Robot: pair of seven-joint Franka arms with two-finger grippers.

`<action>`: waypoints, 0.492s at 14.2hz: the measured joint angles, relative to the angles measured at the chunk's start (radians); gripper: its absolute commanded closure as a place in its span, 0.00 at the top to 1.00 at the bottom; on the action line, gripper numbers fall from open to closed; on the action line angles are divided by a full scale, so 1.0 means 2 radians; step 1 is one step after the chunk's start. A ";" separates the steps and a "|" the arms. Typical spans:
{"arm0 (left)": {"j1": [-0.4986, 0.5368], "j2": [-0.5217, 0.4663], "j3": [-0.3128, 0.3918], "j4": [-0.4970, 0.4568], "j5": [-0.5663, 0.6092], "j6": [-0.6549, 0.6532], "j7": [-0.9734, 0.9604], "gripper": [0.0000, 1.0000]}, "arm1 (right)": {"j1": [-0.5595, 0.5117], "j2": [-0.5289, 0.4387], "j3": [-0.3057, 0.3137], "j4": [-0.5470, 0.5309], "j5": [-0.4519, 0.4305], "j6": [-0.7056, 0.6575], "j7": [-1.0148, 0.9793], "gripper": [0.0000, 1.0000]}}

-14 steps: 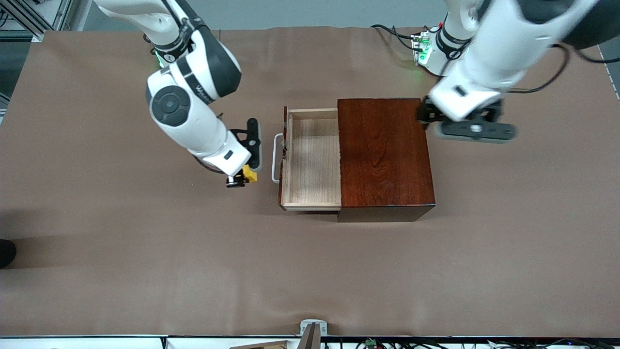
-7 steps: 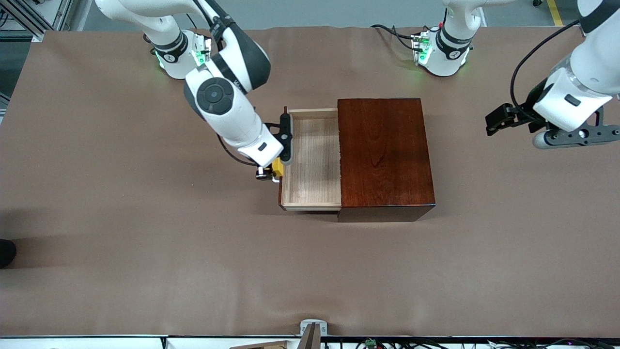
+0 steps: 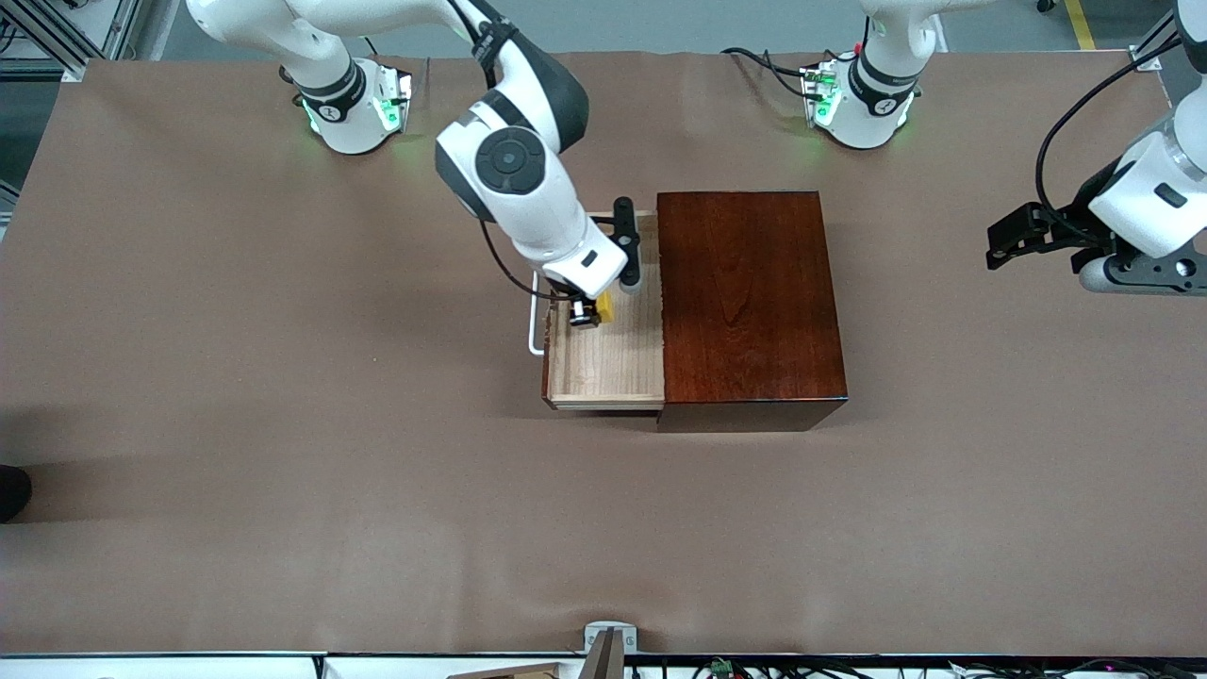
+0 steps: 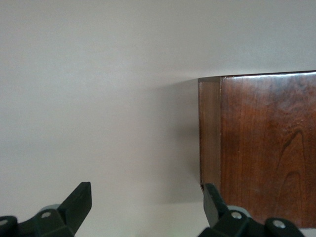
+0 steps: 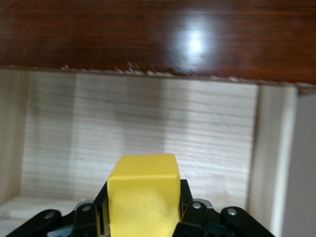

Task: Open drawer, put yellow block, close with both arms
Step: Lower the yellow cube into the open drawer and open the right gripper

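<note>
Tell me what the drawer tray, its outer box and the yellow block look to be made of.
Drawer: pale, apparently unfinished wood, matte with straight grain. Box: dark reddish-brown wood, probably lacquered, since it is glossy with a light glare in the right wrist view. Yellow block: plain matte faces, material unclear, held by the right gripper.

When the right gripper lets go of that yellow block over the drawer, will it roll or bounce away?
Probably not: the yellow block is a flat-faced cube, unlikely to roll. It looks rigid in the right gripper. The drawer walls should contain any small bounce.

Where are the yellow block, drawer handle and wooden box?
yellow block (image 5: 143,197), right wrist view, front face.
drawer handle (image 3: 534,325), front view, white bar.
wooden box (image 3: 745,292), front view, top panel.
</note>
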 measured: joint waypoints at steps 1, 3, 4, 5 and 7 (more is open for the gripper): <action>0.001 0.000 0.000 0.000 0.000 0.000 0.000 1.00 | 0.005 0.006 0.000 0.001 0.000 0.000 0.000 0.00; 0.001 0.000 0.000 -0.001 0.000 0.001 0.000 1.00 | 0.011 0.015 -0.001 0.001 -0.003 0.000 0.000 0.00; 0.001 0.001 0.000 -0.002 0.000 0.001 0.000 1.00 | 0.013 0.020 -0.001 0.002 -0.004 0.000 0.001 0.00; 0.001 0.001 0.000 -0.003 0.000 0.002 0.000 1.00 | 0.016 0.025 -0.001 0.002 -0.007 0.000 0.003 0.00; 0.001 0.002 -0.001 -0.003 0.000 0.003 0.000 1.00 | 0.020 0.035 -0.001 0.003 -0.016 0.004 0.014 0.00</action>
